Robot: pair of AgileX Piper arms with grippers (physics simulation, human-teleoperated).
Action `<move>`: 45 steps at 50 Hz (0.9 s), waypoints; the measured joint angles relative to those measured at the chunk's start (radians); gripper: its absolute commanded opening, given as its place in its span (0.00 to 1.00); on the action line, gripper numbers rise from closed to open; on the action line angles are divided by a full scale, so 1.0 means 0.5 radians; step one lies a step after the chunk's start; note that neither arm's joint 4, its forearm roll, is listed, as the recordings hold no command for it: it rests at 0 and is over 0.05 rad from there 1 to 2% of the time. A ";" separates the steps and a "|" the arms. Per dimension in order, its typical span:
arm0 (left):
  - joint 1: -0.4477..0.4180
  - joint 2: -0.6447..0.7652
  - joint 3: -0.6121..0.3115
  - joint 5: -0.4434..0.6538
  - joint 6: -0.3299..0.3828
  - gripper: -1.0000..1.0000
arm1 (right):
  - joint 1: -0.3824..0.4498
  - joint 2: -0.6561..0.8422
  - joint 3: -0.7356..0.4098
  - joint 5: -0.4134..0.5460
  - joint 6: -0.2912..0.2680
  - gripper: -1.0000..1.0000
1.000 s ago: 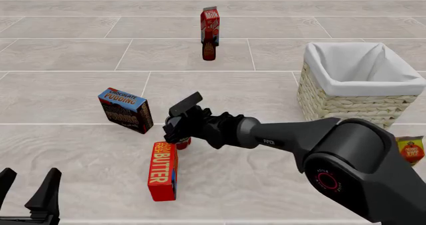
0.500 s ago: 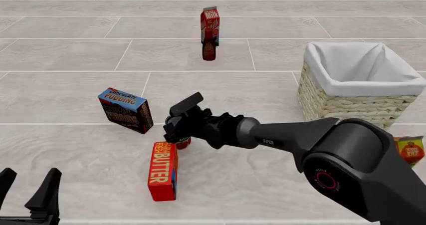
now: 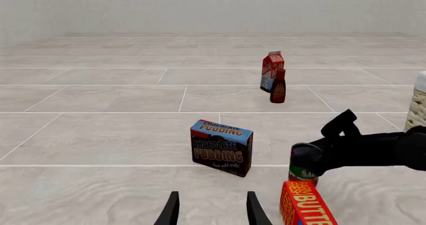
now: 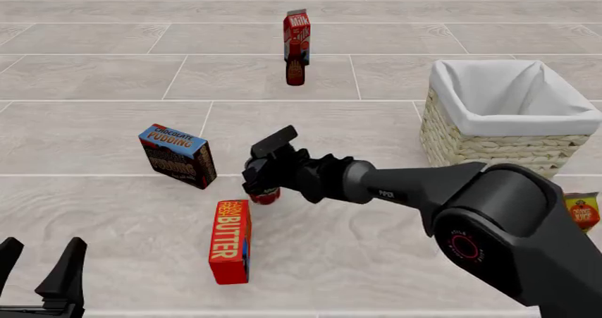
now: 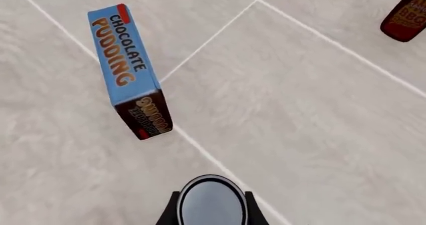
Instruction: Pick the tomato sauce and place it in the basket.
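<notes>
At the near edge, the left hand (image 4: 38, 272) rests low with its fingers spread apart, holding nothing. Just beyond it the red butter box (image 4: 230, 241) lies on the tiled floor. Past the box's far end, the right hand (image 4: 266, 174) is clamped around the tomato sauce (image 4: 264, 193), the chocolate pudding box (image 4: 177, 155) to its left. Farther right stands the basket (image 4: 505, 113). Farthest off, a dark bottle (image 4: 295, 70) stands before a milk carton (image 4: 297, 30).
</notes>
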 measured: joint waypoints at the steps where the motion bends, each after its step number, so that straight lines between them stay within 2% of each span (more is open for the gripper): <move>1: 0.000 0.000 0.000 0.000 0.000 1.00 | -0.006 0.000 0.000 0.000 -0.006 0.00; 24: 0.000 0.000 0.000 0.000 0.000 1.00 | -0.121 -0.049 -0.001 0.022 -0.101 0.00; 45: 0.000 0.000 0.000 0.000 0.000 1.00 | -0.198 -0.215 0.100 0.027 -0.127 0.00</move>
